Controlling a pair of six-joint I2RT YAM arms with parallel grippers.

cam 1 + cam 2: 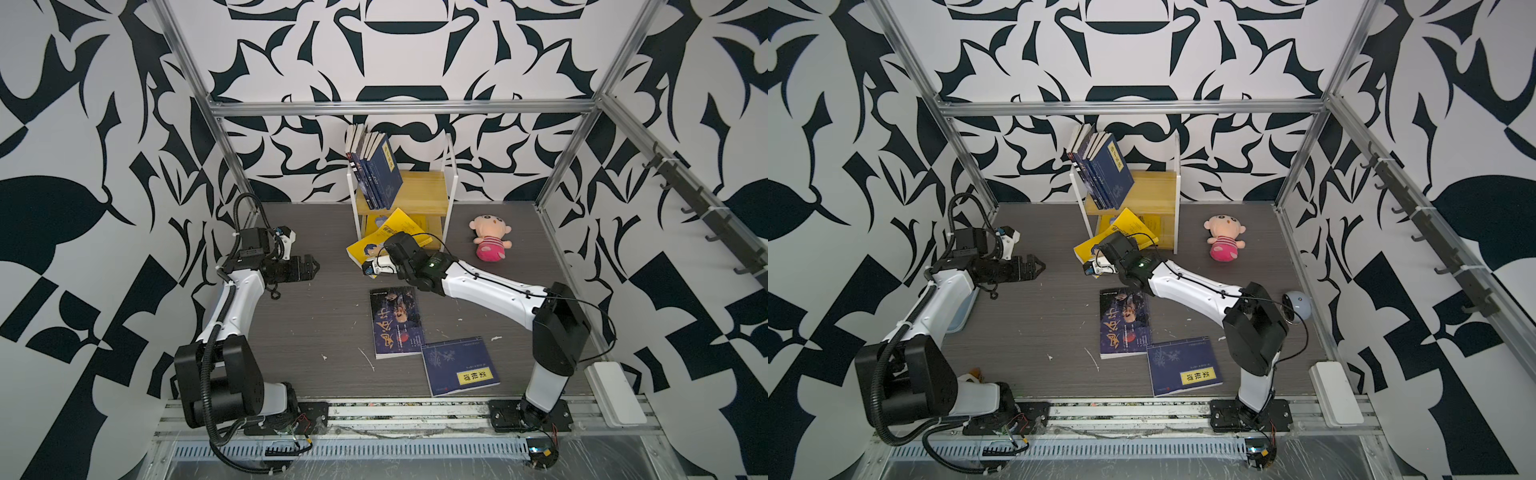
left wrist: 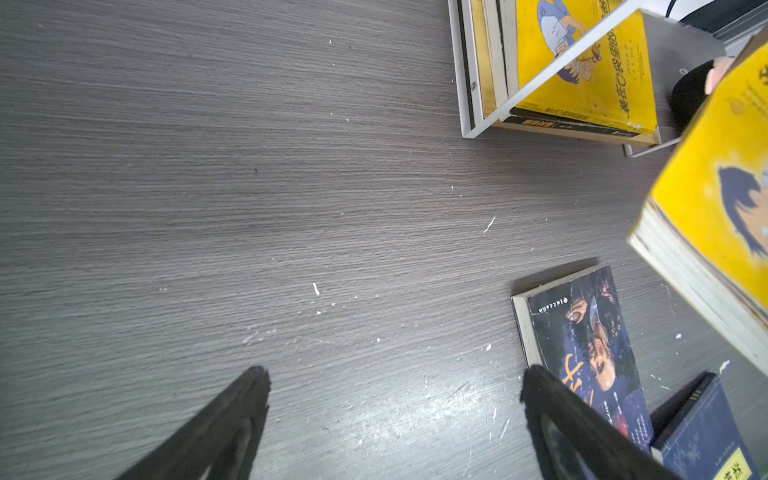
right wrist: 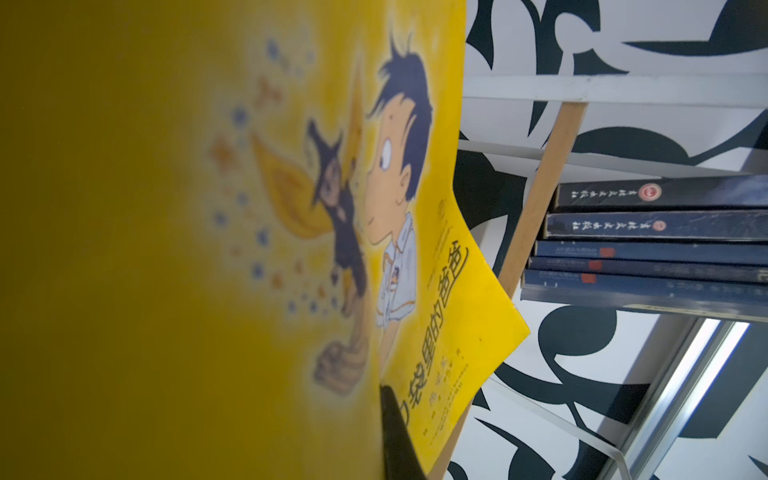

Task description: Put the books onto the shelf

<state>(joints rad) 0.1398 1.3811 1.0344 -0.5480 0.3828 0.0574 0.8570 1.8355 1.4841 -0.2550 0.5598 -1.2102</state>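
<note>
— Navy books (image 1: 380, 174) lean together at the left end of the shelf (image 1: 419, 187), on its upper board. Where do we find the rest?

— We see a yellow cartoon book (image 1: 401, 224) clamped in the right gripper (image 1: 392, 245). It is tilted, right in front of the shelf, and its raised far edge overlaps the lower tier's opening. In the right wrist view one dark finger (image 3: 395, 436) presses on the cover beside the title.

— And inside the lower tier?

— A second yellow book (image 2: 582, 62) lies flat in it.

— What do we have on the table (image 1: 311, 332)?

— A dark book with gold calligraphy (image 1: 397, 322) lies flat, nearer to us than the right gripper. A navy book with a yellow label (image 1: 459, 368) sits just beside its near corner.

— The left gripper (image 1: 313, 266)?

— Its jaws are spread wide with nothing between them. We see it over bare table, well apart from the shelf and to the left of every book. A pink plush doll (image 1: 490, 243) lies to the right of the shelf.
</note>
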